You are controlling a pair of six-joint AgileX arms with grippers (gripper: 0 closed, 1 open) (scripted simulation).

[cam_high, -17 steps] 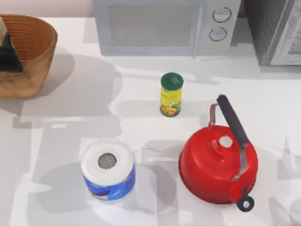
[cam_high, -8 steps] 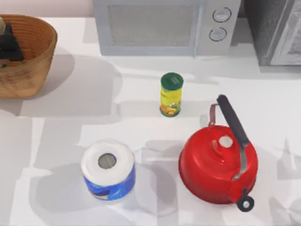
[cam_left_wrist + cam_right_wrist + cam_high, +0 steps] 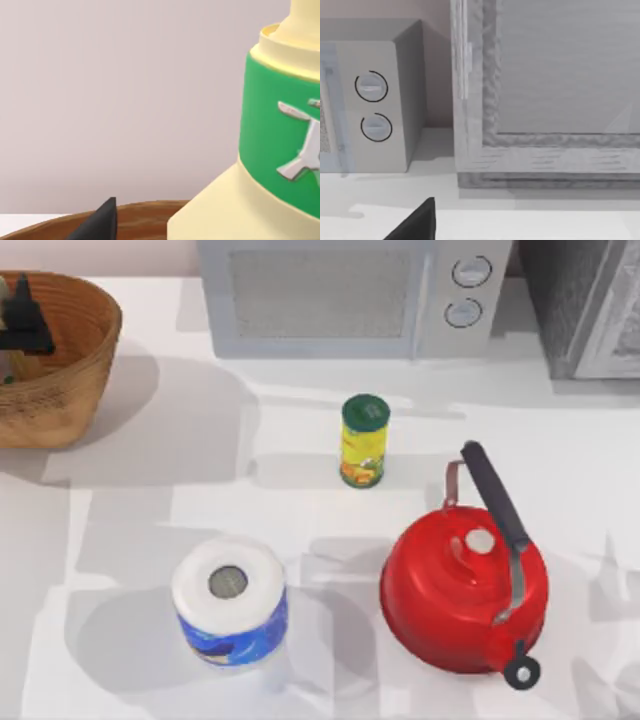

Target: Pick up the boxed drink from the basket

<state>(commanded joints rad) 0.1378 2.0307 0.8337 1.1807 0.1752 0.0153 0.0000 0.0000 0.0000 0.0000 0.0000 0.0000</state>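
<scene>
Left claw beside boxed drink.

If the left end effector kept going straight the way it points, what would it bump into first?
Probably the boxed drink: it stands right ahead of the left end effector in the basket. Depth is unclear.

Cream, green-banded boxed drink seemingly above basket rim
</scene>
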